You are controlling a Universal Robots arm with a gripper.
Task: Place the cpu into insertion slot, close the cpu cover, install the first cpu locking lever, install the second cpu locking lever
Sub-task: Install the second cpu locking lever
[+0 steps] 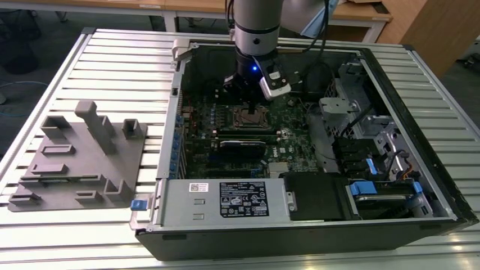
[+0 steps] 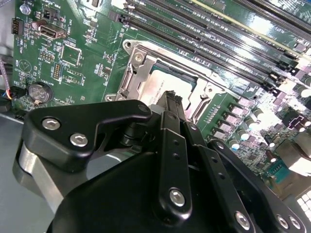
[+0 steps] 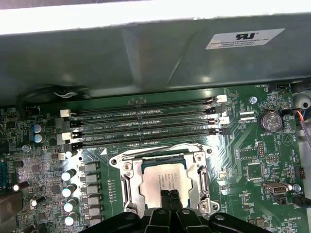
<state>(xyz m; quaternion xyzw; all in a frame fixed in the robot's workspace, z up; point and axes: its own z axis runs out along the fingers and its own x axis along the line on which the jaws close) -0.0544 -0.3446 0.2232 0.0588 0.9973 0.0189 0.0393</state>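
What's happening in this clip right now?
A robot arm is working inside an open computer case on a slatted table. Its tool sits just over the processor chip, which lies in its socket on the green board. In both wrist views the metal cover frame lies flat around the chip.

Even overhead room light in the exterior view, pale ribbed metal tabletop [image 1: 90, 56] glaring bright, open black computer case [image 1: 420, 140] interior dim, white blown-out band at twelve o'clock on the grey case wall [image 3: 146, 53] in the first wrist view, glossy green circuit board [image 2: 92, 73] sharp, black gripper body softly blurred.
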